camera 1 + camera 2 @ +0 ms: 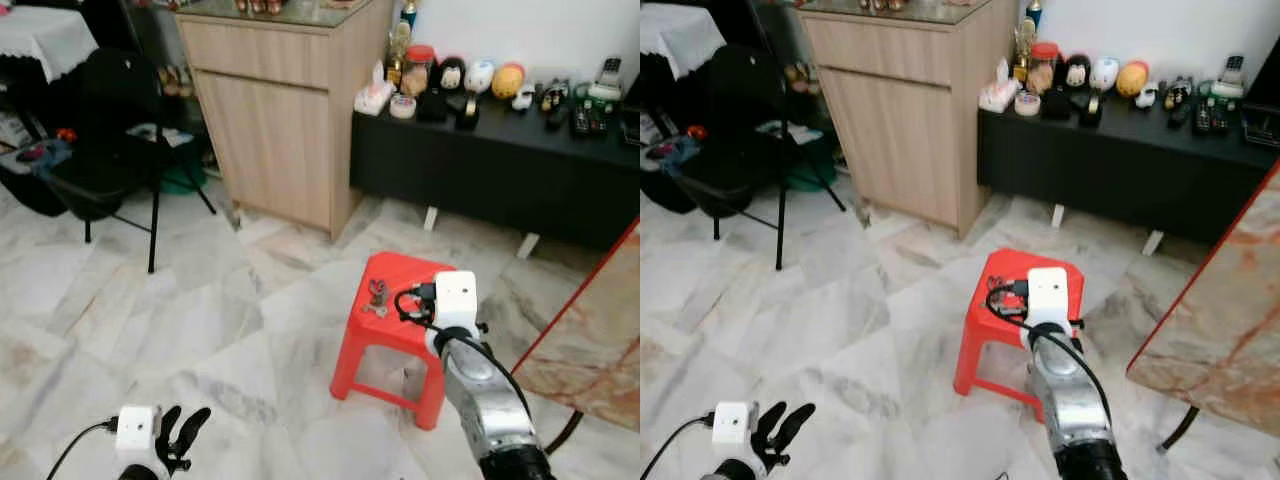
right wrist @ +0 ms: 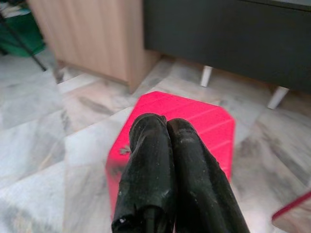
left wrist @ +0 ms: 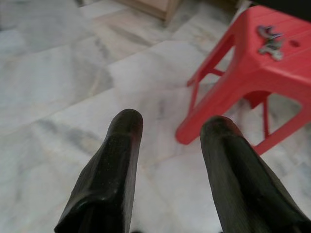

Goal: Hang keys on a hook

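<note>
A bunch of keys (image 1: 377, 297) lies on the top of a red plastic stool (image 1: 395, 340) on the marble floor; the left wrist view has the keys (image 3: 269, 40) near the stool's left edge. My right arm reaches over the stool, its white wrist camera (image 1: 455, 298) just right of the keys. In the right wrist view my right gripper (image 2: 165, 124) is shut, fingers pressed together with nothing between them, above the stool top (image 2: 194, 116). My left gripper (image 3: 172, 124) hangs low over the floor to the stool's left, open and empty.
A light wooden cabinet (image 1: 280, 110) stands behind the stool. A black low sideboard (image 1: 500, 175) carrying ornaments runs along the back right. A black chair (image 1: 110, 130) is at the left. A red-edged marble slab (image 1: 590, 330) leans close on the right.
</note>
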{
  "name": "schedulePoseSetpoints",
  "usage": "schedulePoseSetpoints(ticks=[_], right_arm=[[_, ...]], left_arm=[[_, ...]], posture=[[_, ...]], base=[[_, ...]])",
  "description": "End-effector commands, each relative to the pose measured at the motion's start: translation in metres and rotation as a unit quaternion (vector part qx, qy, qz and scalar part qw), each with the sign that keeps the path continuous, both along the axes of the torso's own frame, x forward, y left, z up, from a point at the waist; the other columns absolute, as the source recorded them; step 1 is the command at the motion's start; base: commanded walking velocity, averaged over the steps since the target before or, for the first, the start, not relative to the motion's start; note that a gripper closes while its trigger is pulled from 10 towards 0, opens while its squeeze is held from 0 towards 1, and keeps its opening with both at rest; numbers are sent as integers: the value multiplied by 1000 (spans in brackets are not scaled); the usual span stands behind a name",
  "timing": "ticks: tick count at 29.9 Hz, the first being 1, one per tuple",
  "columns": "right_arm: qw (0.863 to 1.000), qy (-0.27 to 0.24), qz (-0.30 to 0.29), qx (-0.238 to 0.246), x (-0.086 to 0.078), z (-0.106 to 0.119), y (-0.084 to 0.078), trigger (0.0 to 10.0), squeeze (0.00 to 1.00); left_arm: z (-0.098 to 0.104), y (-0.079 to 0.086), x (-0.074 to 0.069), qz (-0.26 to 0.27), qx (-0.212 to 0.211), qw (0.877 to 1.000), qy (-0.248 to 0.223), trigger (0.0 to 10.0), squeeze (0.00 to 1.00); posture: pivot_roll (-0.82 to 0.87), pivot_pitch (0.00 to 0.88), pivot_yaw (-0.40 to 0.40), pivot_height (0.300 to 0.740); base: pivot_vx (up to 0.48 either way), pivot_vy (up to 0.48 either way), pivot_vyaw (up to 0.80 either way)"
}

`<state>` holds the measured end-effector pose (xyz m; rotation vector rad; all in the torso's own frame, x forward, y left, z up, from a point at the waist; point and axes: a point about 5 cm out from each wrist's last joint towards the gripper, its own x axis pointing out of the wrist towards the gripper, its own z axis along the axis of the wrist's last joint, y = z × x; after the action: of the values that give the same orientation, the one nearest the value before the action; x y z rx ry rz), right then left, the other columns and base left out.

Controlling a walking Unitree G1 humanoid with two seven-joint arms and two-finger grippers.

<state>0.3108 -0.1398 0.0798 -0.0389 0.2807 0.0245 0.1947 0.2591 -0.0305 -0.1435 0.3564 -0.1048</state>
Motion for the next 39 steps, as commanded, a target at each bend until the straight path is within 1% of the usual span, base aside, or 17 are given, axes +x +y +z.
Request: schedulePoseSetpoints(ticks=[1,6,7,8,9,10,12,14,15,18,21,26,29,31,33,35,39], right_arm=[[1000,-6,-4,1,0,4,-1,10000,0],[1000,-2,-1,2,0,4,3,10000,0],[1000,-5,1,5,0,5,4,10000,0],[1000,-7,1,6,0,6,4,10000,0],[1000,-8,1,8,0,6,4,10000,0],[1000,-7,2,7,0,6,5,10000,0],[1000,-6,4,7,-1,6,7,10000,0],[1000,-5,7,8,-1,6,8,10000,0],[1000,-5,10,7,-1,7,10,10000,0],[1000,-7,13,6,-1,8,12,10000,0],[1000,-8,14,7,-1,8,12,10000,0],[1000,-7,13,7,-1,8,13,10000,0],[1000,-7,12,7,-1,8,13,10000,0],[1000,-9,12,7,-1,8,13,10000,0],[1000,-10,11,8,-1,9,12,10000,0],[1000,-11,11,7,-1,10,12,10000,0],[1000,-13,15,7,-1,11,11,10000,0]], left_arm=[[1,1,0,-4,2,1000,-6,10000,0],[4,2,2,-19,21,1000,-11,10000,0],[24,-20,42,-41,26,997,-65,10000,0],[43,-38,69,-56,29,992,-107,10000,0],[57,-50,86,-65,32,988,-135,10000,0],[86,-73,116,-78,37,981,-171,10000,0],[97,-82,126,-86,57,979,-176,10000,0],[98,-83,127,-87,76,977,-180,10000,0],[100,-84,127,-77,69,977,-186,10000,0],[101,-85,127,-75,57,977,-189,10000,0],[102,-87,127,-71,54,979,-183,10000,0],[103,-84,126,-58,53,982,-172,10000,0],[89,-77,119,-50,62,988,-136,10000,0],[79,-68,113,-26,80,990,-115,10000,0],[72,-60,108,-1,71,993,-97,10000,0],[72,-54,106,11,64,993,-96,10000,0],[77,-53,108,4,65,992,-106,10000,0]], posture=[[86,88,17,740],[88,86,23,740],[88,87,24,740],[88,87,24,740],[88,87,24,740],[88,89,25,740],[88,89,25,740],[89,90,24,740],[86,89,24,740],[88,88,23,740],[90,87,24,740],[91,88,23,740],[92,87,24,740],[86,86,26,740],[85,87,26,740],[86,89,24,740],[91,88,20,740]], base=[[0,0,-800],[0,0,-800],[0,0,-800],[0,0,-800],[0,0,-800],[0,0,-800],[0,0,-800],[0,0,-800],[0,-480,-800],[0,-441,-800],[0,0,-800],[0,0,-800],[0,0,-800],[0,0,-800],[0,0,-800],[0,0,-800],[0,0,-800]])
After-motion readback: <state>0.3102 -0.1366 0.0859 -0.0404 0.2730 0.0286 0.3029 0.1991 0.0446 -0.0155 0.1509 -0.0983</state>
